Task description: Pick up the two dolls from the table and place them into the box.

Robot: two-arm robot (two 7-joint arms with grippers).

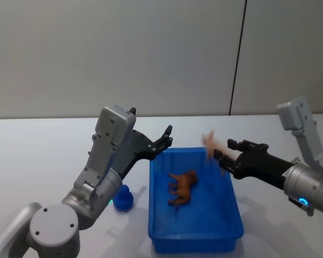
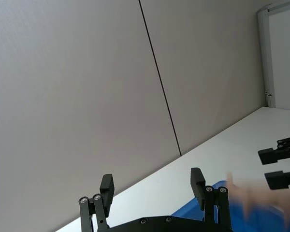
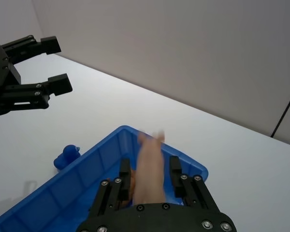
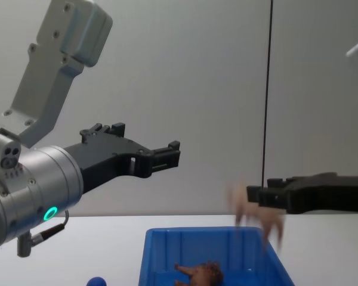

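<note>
The right gripper (image 1: 224, 149) hovers at the blue box's (image 1: 194, 241) 2 o'clock rim, jaws parted around a blurred pale-pink doll (image 1: 209, 144), with a gap on either side. The tan-brown doll (image 1: 183, 187) lies inside the box on the white counter (image 1: 43, 156). The left gripper (image 1: 166, 137), jaws wide, hangs at the box's 10 o'clock.

Your head cam looks down onto the bright blue ribbed plastic bin (image 1: 194, 242); chest cam sits low, facing across the plain white tabletop (image 4: 113, 238); wrist cams ride close behind the left gripper (image 2: 152, 179) and right gripper (image 3: 150, 163); all four catch that bin.
</note>
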